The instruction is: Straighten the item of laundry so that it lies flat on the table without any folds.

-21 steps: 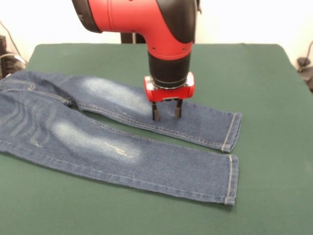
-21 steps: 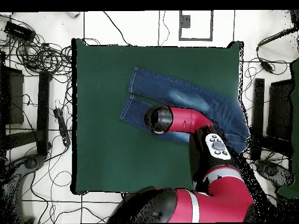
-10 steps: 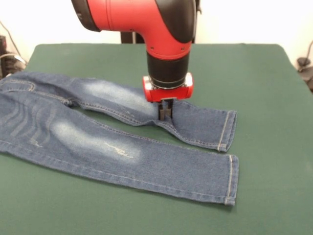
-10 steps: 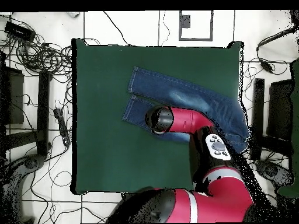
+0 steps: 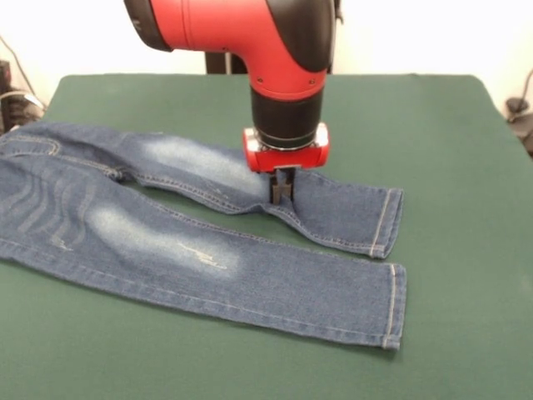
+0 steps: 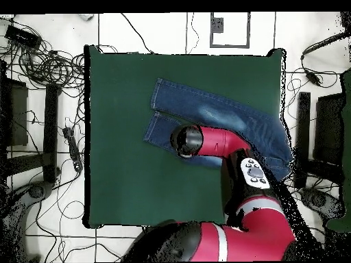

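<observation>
The jeans (image 5: 191,237) lie spread on the green table (image 5: 450,133), legs running side by side, and every place below is given from them. In the front view the waist end lies at the picture's left, reaching the table's left edge, and the 2 hemmed cuffs point to the right. The nearer leg is flat and straight, with a faded whitish patch on the thigh and tan stitching along its seams. The farther leg also carries a pale patch, but partway toward its cuff the denim is drawn up into a small raised ridge.

The gripper (image 5: 283,193) stands right on that ridge, on the farther leg, between the knee area and the cuff. Its black fingers (image 5: 283,185) are pressed close together, pinching the gathered cloth of the jeans between them. Above them sits the red wrist block and the black and red arm (image 5: 250,33), coming straight down over the leg.

The farther cuff lies slightly back from the nearer cuff, the 2 hems close but apart.

In the overhead view the jeans (image 6: 212,109) lie across the table (image 6: 123,171) toward its right side, and the arm (image 6: 212,144) covers part of one leg, so the gripper itself is hidden there
</observation>
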{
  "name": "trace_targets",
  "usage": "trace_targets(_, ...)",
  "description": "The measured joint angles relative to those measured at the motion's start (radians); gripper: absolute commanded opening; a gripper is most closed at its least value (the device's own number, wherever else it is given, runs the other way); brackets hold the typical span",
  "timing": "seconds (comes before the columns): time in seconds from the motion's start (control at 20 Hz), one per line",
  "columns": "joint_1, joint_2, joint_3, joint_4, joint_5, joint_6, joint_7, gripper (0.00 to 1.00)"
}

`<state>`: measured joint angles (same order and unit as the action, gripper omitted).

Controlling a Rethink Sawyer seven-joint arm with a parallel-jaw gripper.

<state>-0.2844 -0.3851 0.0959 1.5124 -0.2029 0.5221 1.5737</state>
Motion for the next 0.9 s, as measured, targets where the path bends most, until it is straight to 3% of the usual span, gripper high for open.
trace_targets(0.65, 0.187, -0.145, -0.164, 0.076, 0.108, 0.080, 0.061, 0.00)
trace_targets(0.9, 0.196, -0.183, -0.173, 0.139, 0.179, 0.078, 0.104, 0.00)
